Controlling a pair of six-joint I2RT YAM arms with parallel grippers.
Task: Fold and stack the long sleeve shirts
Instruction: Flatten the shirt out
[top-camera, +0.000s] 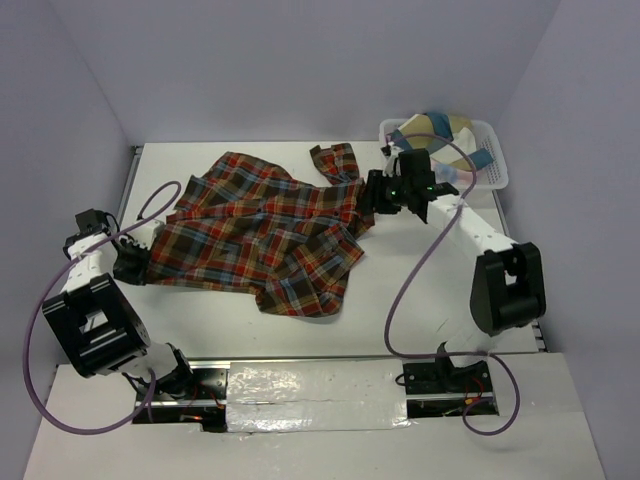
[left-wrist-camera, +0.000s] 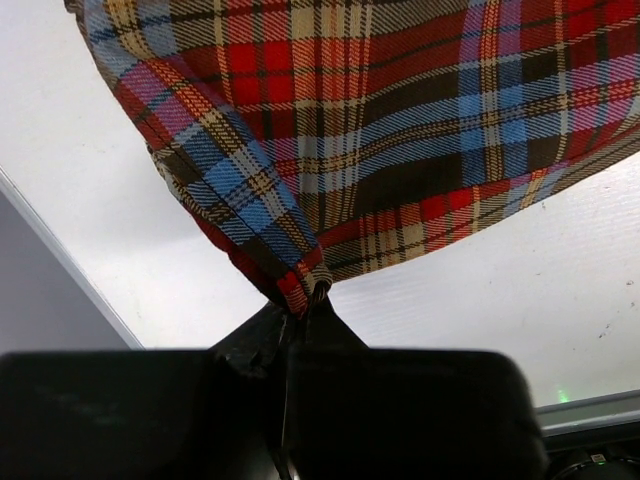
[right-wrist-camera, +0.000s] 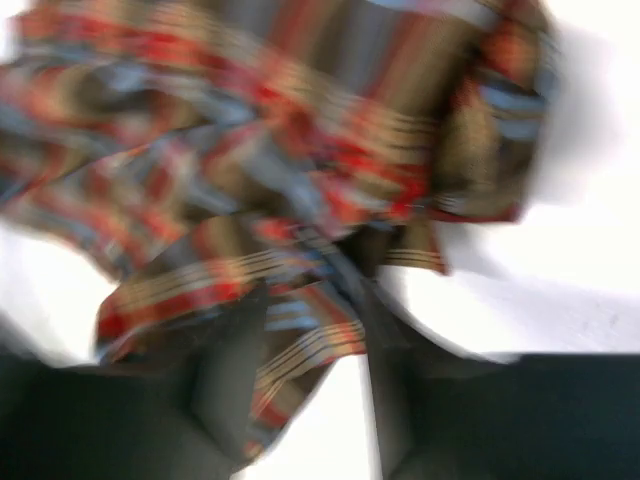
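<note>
Showing early stage: red-orange, brown and blue plaid flannel shirt (top-camera: 260, 235) rumpled on white table (top-camera: 430, 290), unfolded, unstacked. Left gripper (left-wrist-camera: 308, 300) clamped on its left corner; right gripper (top-camera: 372, 198) at its right edge, blurred, partly open.

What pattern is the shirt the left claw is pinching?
The shirt is plaid: red, brown, blue and tan. Left wrist view shows it best.

The near strip of table (top-camera: 220, 325) is passable; plaid shirt (top-camera: 260, 235) covers the middle, white basket (top-camera: 500, 172) blocks the far-right corner.
</note>
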